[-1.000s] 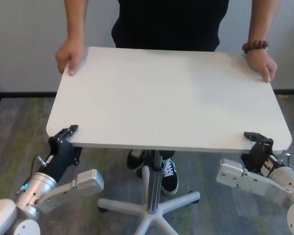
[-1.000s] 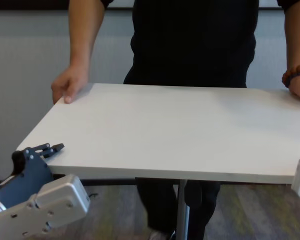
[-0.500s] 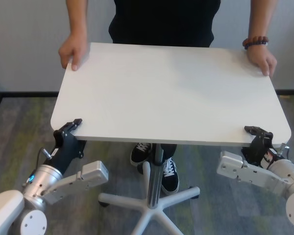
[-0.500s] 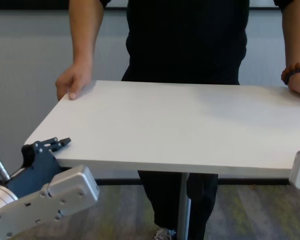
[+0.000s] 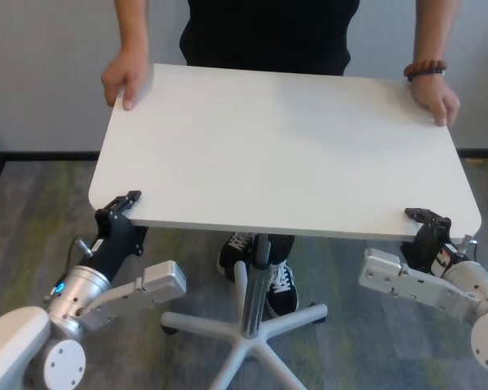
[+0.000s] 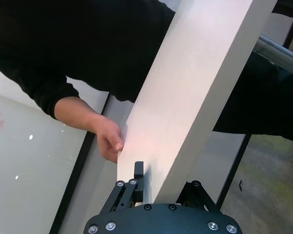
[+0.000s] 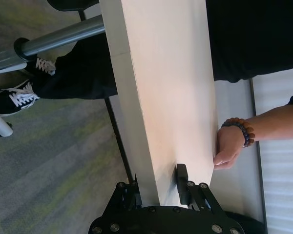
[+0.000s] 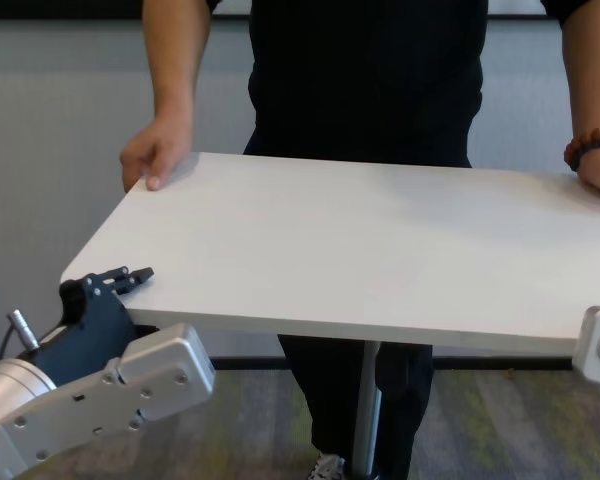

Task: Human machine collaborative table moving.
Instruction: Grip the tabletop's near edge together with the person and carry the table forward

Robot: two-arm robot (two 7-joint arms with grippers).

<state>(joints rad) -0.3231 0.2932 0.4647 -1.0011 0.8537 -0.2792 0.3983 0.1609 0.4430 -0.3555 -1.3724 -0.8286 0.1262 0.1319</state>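
Note:
The white table (image 5: 285, 146) stands in front of me on its slim pole (image 5: 254, 284). The human (image 5: 264, 32), in a black shirt, stands at the far side with one hand on each far corner; a beaded bracelet (image 5: 424, 70) is on one wrist. My left gripper (image 5: 124, 213) is shut on the near left corner, one finger (image 6: 138, 170) above the top and one below. My right gripper (image 5: 427, 227) is shut on the near right corner in the same way, with its upper finger (image 7: 182, 178) on the top surface.
The table's white star base with casters (image 5: 244, 345) sits on grey-green carpet between my arms. The human's black-and-white shoes (image 5: 281, 284) are just behind the pole. A grey wall (image 5: 41, 73) with a dark skirting stands behind the human.
The table has moved away from me and slightly to the right, with the human stepping back. Both grippers have followed it forward, still clamped on the near corners.

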